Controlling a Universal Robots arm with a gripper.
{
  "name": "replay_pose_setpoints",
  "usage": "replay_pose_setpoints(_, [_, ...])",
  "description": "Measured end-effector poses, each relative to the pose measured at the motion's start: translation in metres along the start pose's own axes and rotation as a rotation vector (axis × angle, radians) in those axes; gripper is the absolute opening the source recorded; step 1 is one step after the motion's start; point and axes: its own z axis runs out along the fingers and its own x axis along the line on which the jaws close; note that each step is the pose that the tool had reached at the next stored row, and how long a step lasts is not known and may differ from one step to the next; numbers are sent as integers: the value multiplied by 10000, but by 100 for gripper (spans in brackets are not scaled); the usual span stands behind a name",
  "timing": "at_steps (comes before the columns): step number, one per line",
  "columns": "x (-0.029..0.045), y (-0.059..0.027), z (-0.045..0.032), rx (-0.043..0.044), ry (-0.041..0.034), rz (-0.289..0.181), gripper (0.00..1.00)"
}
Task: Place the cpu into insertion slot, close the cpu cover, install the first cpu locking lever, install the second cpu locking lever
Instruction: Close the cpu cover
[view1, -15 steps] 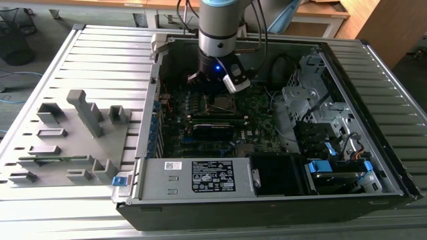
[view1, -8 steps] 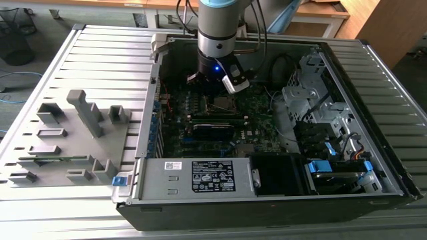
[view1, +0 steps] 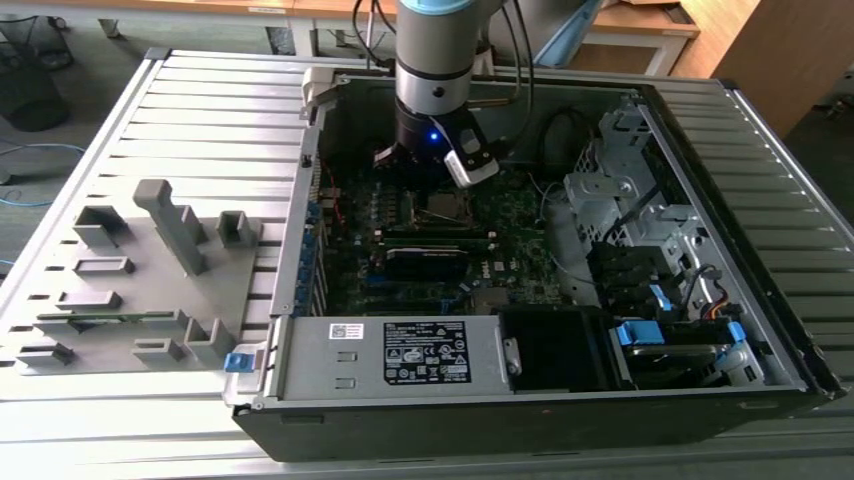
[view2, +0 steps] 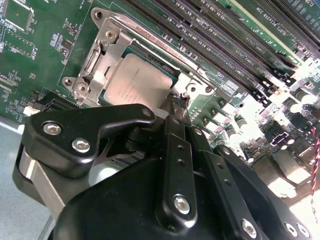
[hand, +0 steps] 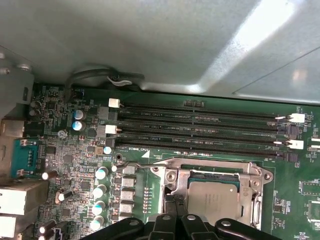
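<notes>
Cpu (view2: 137, 85) flat in the insertion slot (view2: 150, 56) of an open computer case (view1: 787, 330) on a slatted bench (view1: 200, 120), dull metal top facing up. Framed on every visible side by the cpu cover (view2: 150, 41), apparently folded down over the chip's edges, with the silver top showing through the square opening. Tool (view2: 178, 101) low over one corner of the socket, dark tips drawn together just beside the cover's edge; not pinching anything, impossible to tell whether touching the frame. Thin wire lever (hand: 136, 165) alongside the socket on the motherboard (hand: 65, 160), latched or loose not clear. Long black memory slots (hand: 200, 127) parallel to the socket and near it. In the exterior view, arm (view1: 438, 60) reaching straight down into the case, grey fixture block (view1: 147, 270) well apart on the bench at the exterior view's left.

Judged by its look: a light, stiff, thin chip, smooth on top and likely slippery, probably delicate underneath; best taken by two opposite edges and never pressed down crooked. Cover probably thin sheet metal, rigid but sharp-edged, easiest moved at the free edge opposite the hinge. Lever likely springy and prone to snapping back, best held near its bent end.
</notes>
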Motion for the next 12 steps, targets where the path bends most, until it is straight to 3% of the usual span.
replay_pose_setpoints(12, [-4, 11, -227, 1, -2, -1, 11])
